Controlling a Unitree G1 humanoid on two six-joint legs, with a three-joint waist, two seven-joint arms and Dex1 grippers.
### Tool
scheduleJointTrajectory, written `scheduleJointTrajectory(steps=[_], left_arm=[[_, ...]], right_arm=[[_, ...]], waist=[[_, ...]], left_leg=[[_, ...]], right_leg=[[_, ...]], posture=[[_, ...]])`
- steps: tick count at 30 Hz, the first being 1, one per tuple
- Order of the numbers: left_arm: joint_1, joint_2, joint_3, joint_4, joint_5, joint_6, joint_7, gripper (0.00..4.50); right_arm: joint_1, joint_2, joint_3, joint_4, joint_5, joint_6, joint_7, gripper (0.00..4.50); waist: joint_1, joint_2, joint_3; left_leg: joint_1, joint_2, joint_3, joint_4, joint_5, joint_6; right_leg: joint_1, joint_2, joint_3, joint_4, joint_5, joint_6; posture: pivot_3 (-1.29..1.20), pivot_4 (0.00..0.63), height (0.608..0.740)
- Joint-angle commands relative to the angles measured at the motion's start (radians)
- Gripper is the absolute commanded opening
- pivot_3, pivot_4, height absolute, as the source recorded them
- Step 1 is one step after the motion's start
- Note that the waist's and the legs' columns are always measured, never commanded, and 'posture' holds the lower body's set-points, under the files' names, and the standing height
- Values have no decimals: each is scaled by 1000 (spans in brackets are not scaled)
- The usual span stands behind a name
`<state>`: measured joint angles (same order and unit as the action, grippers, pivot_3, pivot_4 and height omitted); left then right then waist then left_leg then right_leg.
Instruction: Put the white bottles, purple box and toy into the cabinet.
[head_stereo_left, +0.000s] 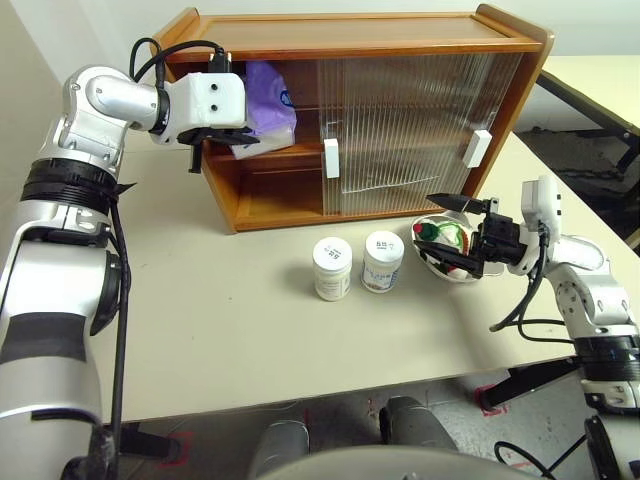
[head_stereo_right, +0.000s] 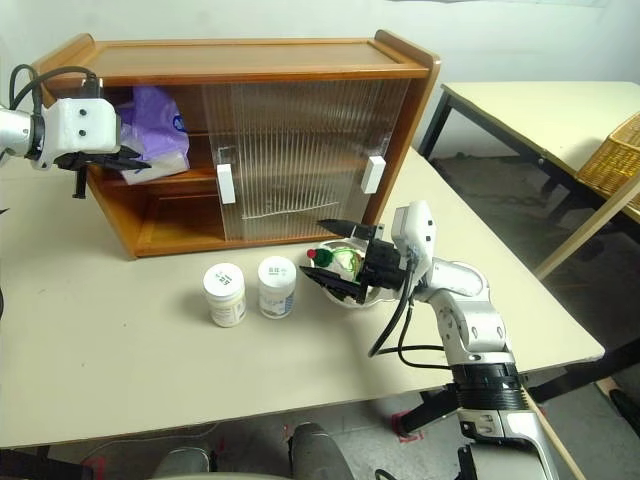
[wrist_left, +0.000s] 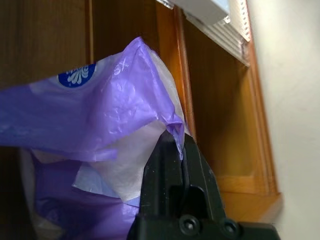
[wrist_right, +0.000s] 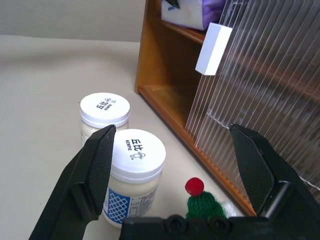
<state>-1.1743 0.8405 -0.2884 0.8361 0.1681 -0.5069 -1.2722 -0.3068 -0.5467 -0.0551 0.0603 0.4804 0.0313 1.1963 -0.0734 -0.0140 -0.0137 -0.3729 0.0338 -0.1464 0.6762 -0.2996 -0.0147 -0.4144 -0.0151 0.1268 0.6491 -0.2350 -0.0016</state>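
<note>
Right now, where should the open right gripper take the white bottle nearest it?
Grip the nearer white bottle across its sides below the lid, approaching level from the toy's side: it stands upright, and the right gripper already frames it.

Purple box (head_stereo_left: 268, 108) on cabinet (head_stereo_left: 400, 60) upper shelf; white bottles (head_stereo_left: 352, 265), toy (head_stereo_left: 445, 238) outside.

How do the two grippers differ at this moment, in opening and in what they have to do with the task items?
The left gripper is nearly closed, pinching the wrap of the purple box on the cabinet's upper shelf; the right gripper stands wide open and holds nothing. The left gripper is up at the open side of the cabinet; the right gripper hovers low over the table by the toy, facing the white bottles. Both have black fingers.
</note>
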Motion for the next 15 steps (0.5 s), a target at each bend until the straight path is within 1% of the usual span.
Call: scheduleJointTrajectory(steps=[1,2,7,10,13,15], left_arm=[[-15,-3,2,23,31,-27,24,1399],[-14,-3,2,23,32,-30,25,1681],[-7,-9,8,14,30,-31,19,3532],[0,-11,9,5,26,-33,15,4474],[7,-22,24,-11,1,-29,18,4474],[15,-48,64,-47,-64,5,12,4474]], right_arm=[[3,0,5,-10,2,9,-1,4500],[2,0,5,-9,2,9,-1,4500],[0,-2,3,-6,3,9,1,4500],[1,-1,4,-9,3,11,0,4500],[2,0,6,-12,3,13,0,4500],[4,1,8,-13,3,14,1,4500]], waist=[[-1,0,0],[-1,0,0],[-1,0,0],[-1,0,0],[-1,0,0],[1,0,0]], left_leg=[[0,0,0,0,0,1],[0,0,0,0,1,1],[0,0,0,0,1,2],[0,0,0,0,1,2],[-1,0,0,0,1,2],[-1,0,0,0,1,2]], right_leg=[[0,0,0,0,0,0],[0,0,0,0,0,1],[0,0,0,0,1,1],[0,0,0,0,1,1],[0,0,0,0,1,1],[0,0,0,0,1,1]], posture=[[-144,0,740],[-144,0,740],[-144,0,740],[-142,0,740],[-141,0,740],[-137,0,740]])
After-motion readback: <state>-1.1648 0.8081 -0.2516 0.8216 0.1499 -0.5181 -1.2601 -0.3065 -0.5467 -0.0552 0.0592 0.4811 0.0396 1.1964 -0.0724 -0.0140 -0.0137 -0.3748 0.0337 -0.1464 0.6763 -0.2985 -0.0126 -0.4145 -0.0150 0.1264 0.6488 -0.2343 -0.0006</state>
